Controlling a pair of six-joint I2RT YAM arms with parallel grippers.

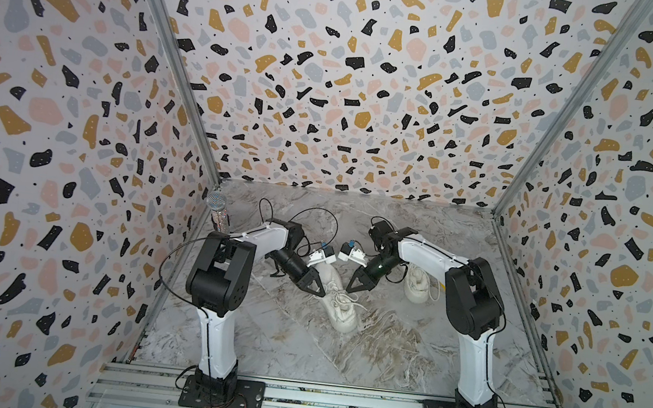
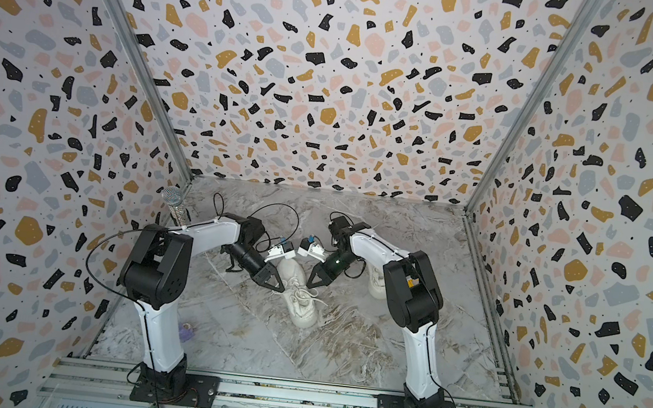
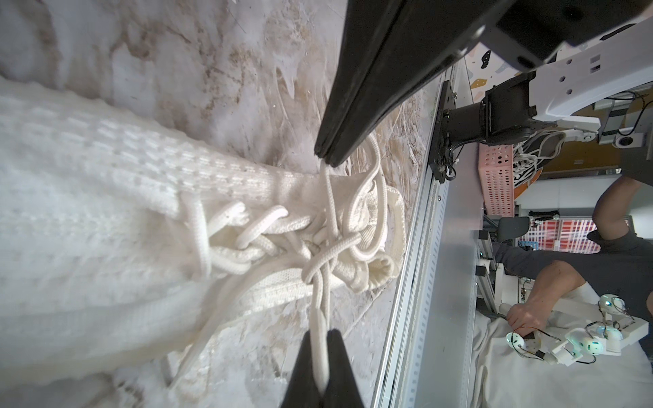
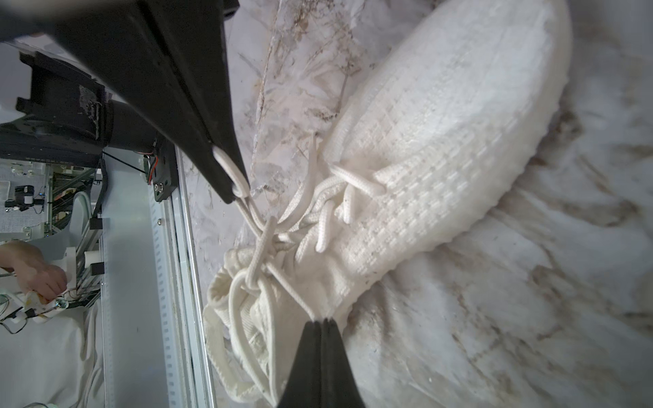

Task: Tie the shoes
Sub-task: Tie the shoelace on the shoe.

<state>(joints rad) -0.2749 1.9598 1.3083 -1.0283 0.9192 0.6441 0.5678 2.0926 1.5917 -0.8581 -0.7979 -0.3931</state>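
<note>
Tightening the knot, middle shoe (image 1: 343, 318).
The left hand (image 1: 322, 294) and right hand (image 1: 348, 290) each pinch its laces (image 3: 319, 268), mid-surface (image 1: 404, 348); next is probably a steady outward pull. The second shoe (image 1: 418, 284) lies beyond.

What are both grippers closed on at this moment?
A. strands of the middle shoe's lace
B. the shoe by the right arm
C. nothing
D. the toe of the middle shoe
A: the left gripper and right gripper each pinch a lace strand of the middle shoe between shut fingers.
</note>
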